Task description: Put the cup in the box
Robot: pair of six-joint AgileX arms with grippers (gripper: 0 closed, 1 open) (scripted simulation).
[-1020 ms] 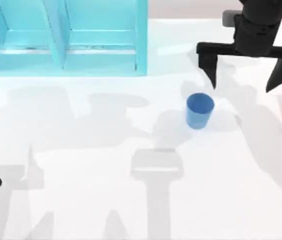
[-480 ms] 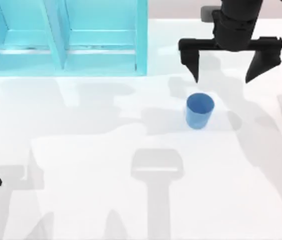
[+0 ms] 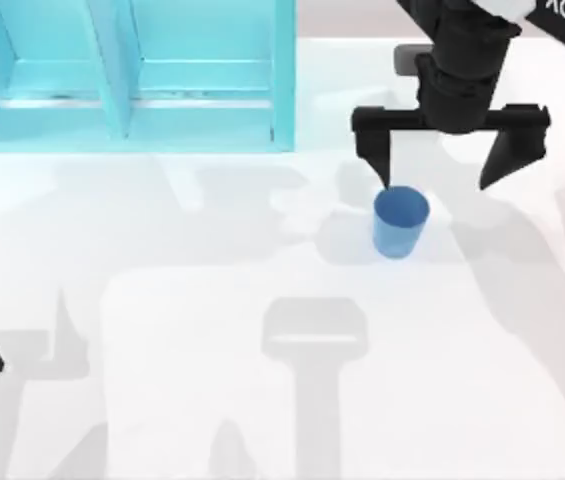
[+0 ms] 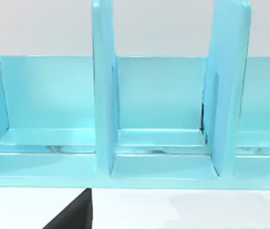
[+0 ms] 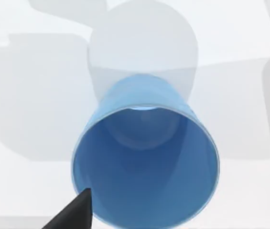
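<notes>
Left arm: I see it parked at the far left edge of the bench [image 3: 212,400], low in the top view, as a dark shape; I cannot tell how its tool stands.
Box: a light blue box [image 3: 132,70] with upright dividers stands at the back left of the bench, its compartments open toward the front. My left wrist view faces those compartments [image 4: 161,109] head-on.
Cup: the blue cup [image 3: 400,221] stands upright on the bench, right of the box and well apart from it, right of centre. In my right wrist view I look down into its round rim and narrower base [image 5: 146,152].
Right tool: my right tool [image 3: 448,170] hangs just behind the cup, fingers spread wide. The left fingertip [image 3: 379,172] sits right at the cup's back rim; I cannot tell whether it touches. The right fingertip [image 3: 497,170] is off to the cup's right, apart from it.
Right wrist view: one dark fingertip [image 5: 75,212] shows at the cup's rim.
</notes>
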